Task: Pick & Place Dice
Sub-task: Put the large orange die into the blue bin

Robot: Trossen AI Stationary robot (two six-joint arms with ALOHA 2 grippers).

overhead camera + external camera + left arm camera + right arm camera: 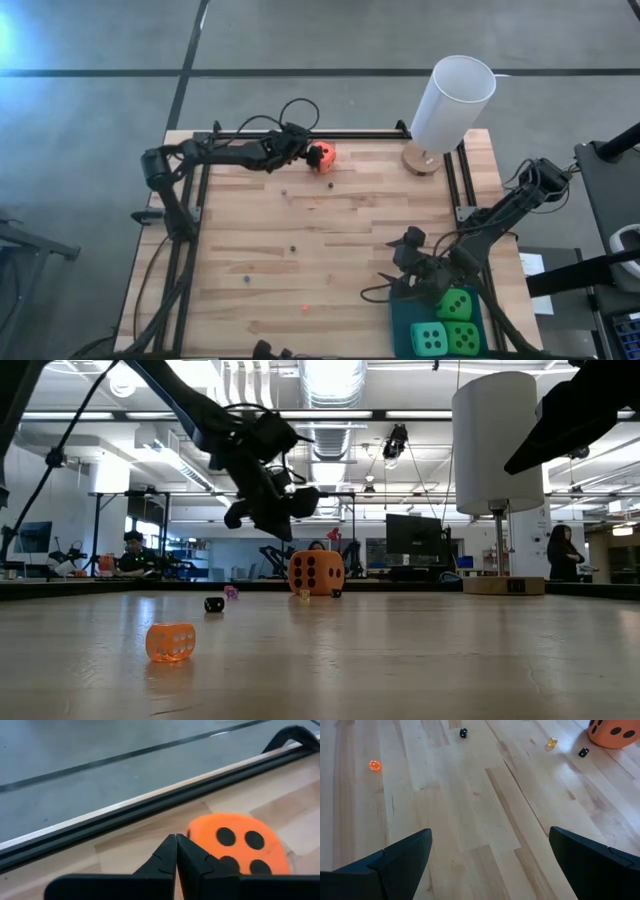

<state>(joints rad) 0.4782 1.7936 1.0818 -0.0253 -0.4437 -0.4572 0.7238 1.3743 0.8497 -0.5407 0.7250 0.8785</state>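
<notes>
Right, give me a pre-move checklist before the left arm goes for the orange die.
1. Left hand near the big soft orange-red die: ok, just beside it.
2. Left hand open for the grasp: not ok, fingers shut.
3. Die free on the wooden table: ok, nothing holds it.
4. Right hand out of the way: ok, open at the near right, far from the die.
5. Green and turquoise soft dice already grouped at the near right corner: ok.
6. Tall white cylinder clear of the die: ok.
</notes>
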